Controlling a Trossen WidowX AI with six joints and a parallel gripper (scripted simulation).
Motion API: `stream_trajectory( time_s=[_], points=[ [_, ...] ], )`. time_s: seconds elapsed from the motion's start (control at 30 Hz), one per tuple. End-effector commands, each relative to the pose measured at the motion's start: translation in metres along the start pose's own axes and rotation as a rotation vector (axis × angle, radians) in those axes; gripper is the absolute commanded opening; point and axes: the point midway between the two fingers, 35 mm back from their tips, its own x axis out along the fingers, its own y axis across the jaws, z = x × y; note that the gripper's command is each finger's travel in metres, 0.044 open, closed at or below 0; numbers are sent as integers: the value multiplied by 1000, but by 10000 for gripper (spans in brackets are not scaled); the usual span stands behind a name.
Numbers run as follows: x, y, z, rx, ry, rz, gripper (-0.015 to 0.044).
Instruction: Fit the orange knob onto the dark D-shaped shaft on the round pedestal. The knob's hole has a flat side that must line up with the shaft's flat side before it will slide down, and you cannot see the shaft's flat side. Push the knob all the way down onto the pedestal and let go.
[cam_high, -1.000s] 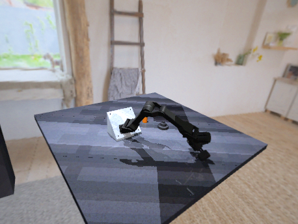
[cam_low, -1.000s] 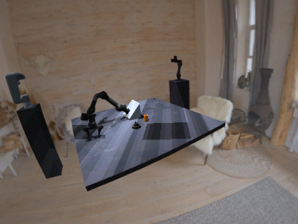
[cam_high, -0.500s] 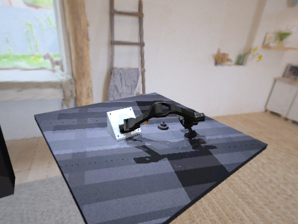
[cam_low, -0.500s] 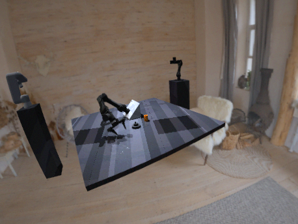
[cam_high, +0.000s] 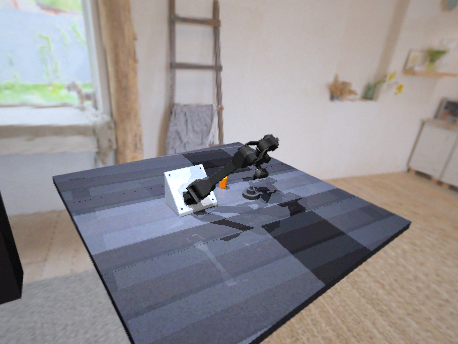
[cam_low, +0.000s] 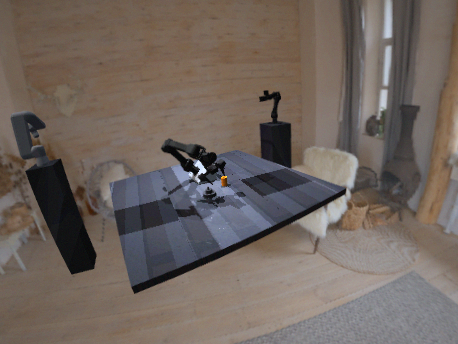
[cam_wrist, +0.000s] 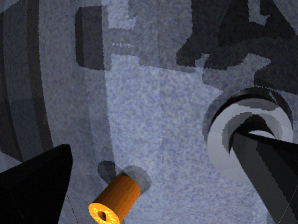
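Observation:
The orange knob (cam_high: 223, 183) (cam_low: 224, 181) (cam_wrist: 119, 197) stands upright on the table, apart from the pedestal. Its top hole shows in the wrist view; I cannot make out the hole's flat side. The round grey pedestal (cam_high: 250, 194) (cam_low: 209, 194) (cam_wrist: 218, 150) stands nearby with its dark shaft (cam_low: 209, 189) upright and bare. My gripper (cam_high: 260, 173) (cam_wrist: 156, 148) is open and empty, above the table. In the wrist view the knob shows low between the two fingers, nearer the left one, and the right finger covers part of the pedestal. The shaft's flat side is not visible.
A white slanted block (cam_high: 186, 176) (cam_low: 198, 170) stands at the arm's base, beside the knob. The dark striped table (cam_high: 150, 295) (cam_low: 165, 255) carries the arm's shadows. Two black pillars (cam_low: 62, 220) (cam_low: 275, 145) stand beyond the table, each with a device on top.

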Motion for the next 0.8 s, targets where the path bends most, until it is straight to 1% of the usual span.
stream_trajectory(
  time_s=[0.0,0.1,0.23,0.5,0.63,0.77],
  points=[
    [8,48,-42,-55,79,-131,440],
    [11,77,-78,-108,98,-267,440],
    [11,101,-117,-172,64,-431,440],
    [11,98,-119,-175,61,-439,440],
    [39,85,-120,-175,61,-440,440],
    [42,83,-120,-175,61,-440,440]
  ],
)
